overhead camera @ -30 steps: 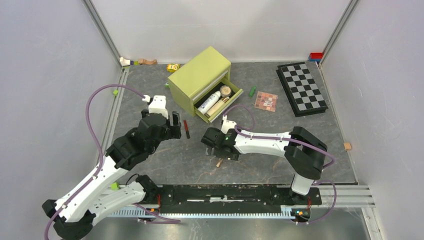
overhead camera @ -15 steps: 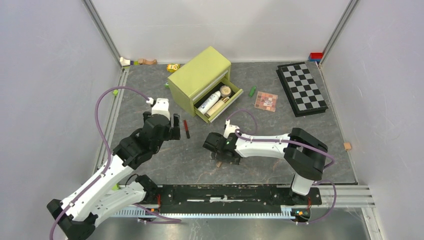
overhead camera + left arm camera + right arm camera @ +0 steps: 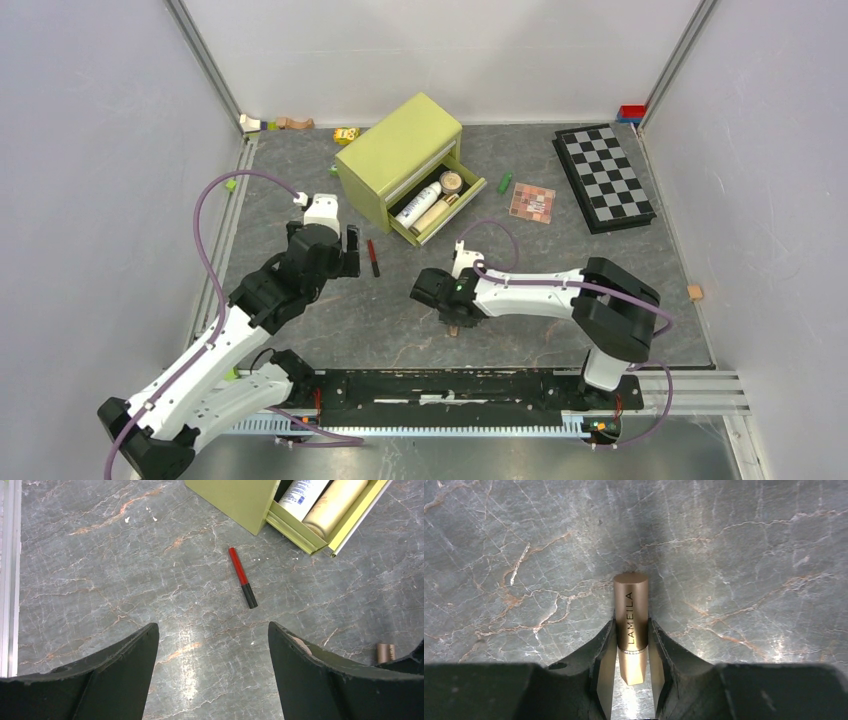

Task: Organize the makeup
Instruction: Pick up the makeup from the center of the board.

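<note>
Inspecting the right hand [image 3: 631,625], you will find it clenched on the rose-gold tube [image 3: 630,605]. Its fingers [image 3: 605,645] press against both sides of the barrel, which is lettered LAMEILA. The tube points away from the wrist, low over the grey marbled counter [image 3: 560,260], in front of the arm bases. Whether it rests on the surface cannot be told.

Your left hand [image 3: 212,630] is released, its fingers spread wide and touching nothing. The red-black pencil [image 3: 242,577] lies flat on the counter ahead of that hand, near the front corner of the green drawer chest [image 3: 400,150].

The chest's lower drawer [image 3: 478,188] stands open. It holds the white bottle [image 3: 417,204], a tan tube [image 3: 432,215] beside it and a round tan compact [image 3: 452,181]. The green stick [image 3: 505,182] and the pink-brown eyeshadow palette [image 3: 532,202] lie on the counter, between the chest and the chequered board [image 3: 604,178].
</note>
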Controlling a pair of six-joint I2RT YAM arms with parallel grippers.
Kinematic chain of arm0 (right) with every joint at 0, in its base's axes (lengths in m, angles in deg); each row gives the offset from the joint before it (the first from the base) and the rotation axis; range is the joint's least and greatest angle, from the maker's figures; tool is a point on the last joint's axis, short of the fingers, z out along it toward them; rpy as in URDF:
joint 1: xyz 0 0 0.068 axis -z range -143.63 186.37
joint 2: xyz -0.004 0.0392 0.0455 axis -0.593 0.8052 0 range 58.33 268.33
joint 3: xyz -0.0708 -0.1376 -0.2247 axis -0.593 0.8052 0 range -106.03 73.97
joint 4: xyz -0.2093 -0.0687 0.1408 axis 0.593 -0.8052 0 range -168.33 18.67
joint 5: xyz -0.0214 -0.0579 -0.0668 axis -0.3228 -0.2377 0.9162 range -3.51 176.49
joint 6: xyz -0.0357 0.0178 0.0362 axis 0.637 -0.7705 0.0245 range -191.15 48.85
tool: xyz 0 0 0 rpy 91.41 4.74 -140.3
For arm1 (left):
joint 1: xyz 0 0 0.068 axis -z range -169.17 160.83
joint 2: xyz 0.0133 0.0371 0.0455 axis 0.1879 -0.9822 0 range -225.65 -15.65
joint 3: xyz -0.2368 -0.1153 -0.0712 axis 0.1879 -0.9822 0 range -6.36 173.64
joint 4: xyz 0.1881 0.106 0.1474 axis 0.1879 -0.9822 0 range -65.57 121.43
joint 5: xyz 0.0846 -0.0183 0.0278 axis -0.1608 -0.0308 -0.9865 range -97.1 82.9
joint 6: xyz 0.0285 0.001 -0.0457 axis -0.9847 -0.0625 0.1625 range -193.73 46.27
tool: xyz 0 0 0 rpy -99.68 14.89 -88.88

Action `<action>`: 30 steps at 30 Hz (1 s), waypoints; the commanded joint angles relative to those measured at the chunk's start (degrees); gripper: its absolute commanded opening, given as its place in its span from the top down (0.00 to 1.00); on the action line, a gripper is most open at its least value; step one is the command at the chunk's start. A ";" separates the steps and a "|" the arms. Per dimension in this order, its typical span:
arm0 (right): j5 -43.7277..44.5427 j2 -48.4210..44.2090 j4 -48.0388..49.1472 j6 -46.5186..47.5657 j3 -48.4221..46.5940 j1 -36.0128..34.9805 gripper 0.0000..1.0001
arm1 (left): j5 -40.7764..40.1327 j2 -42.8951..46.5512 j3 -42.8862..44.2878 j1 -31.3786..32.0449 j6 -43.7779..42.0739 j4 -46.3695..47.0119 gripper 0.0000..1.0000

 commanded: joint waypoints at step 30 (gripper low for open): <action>1.24 -8.97 65.09 18.61 4.33 20.43 1.00 | 0.34 0.90 -0.13 -4.14 -2.06 3.00 0.15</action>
